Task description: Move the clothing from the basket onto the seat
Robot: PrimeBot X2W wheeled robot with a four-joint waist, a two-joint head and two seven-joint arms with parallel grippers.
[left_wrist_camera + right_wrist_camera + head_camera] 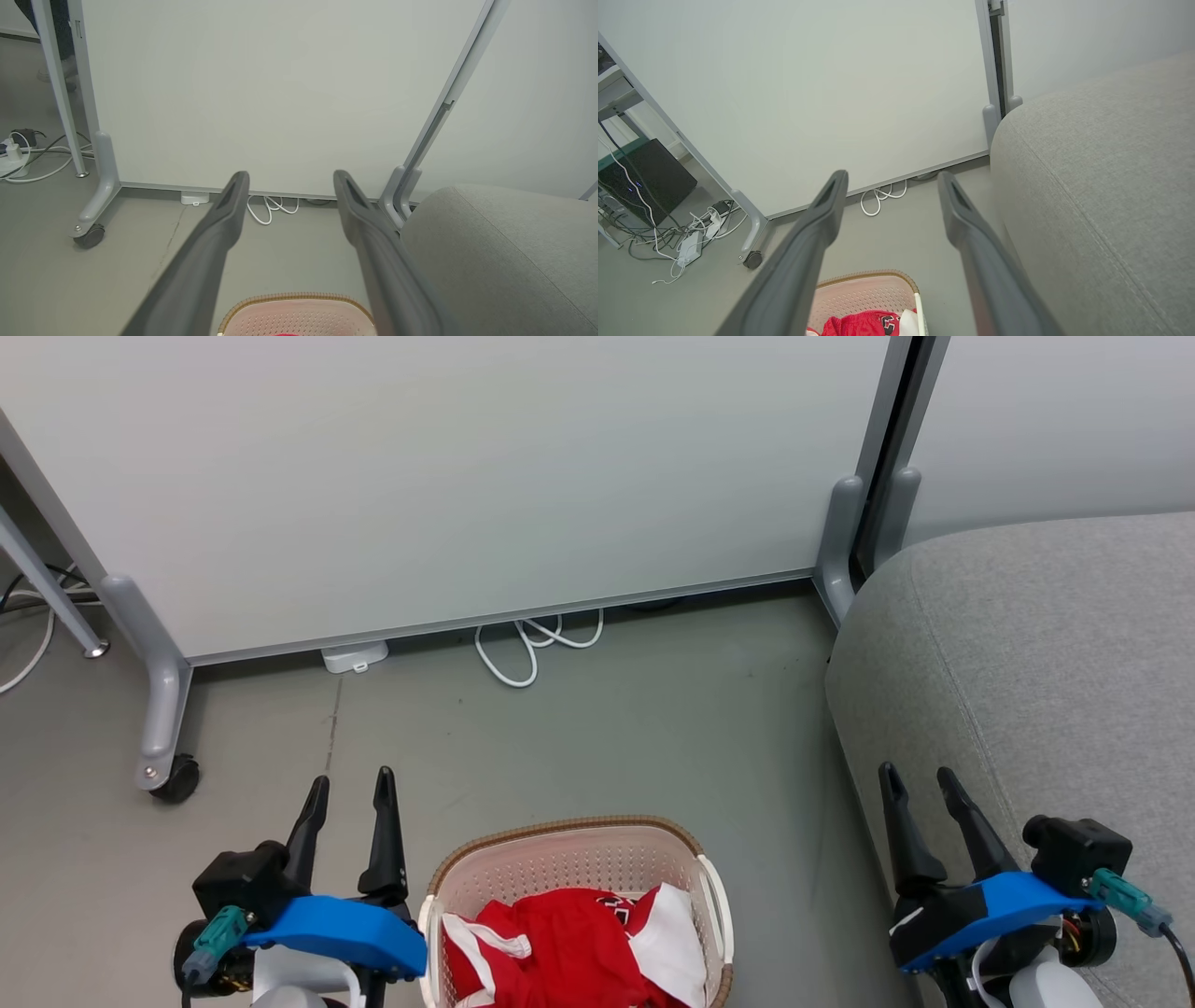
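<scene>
Head view: at the lower left, the left gripper [352, 782] stands with its two dark fingers spread wide, holding and touching nothing, tips pointing toward the white partition [448, 476]. Just to its right the basket [569, 825] sits on the grey floor [607, 728], its rounded brown-rimmed end toward the partition. Its near part is cut off by the picture's edge, so its long axis cannot be told. The clothing [560, 943] lies crumpled inside it, red with a white panel at its right side, with no clear direction. At the lower right, the right gripper [916, 775] is likewise spread and empty, poised over the edge of the seat [1046, 644].
</scene>
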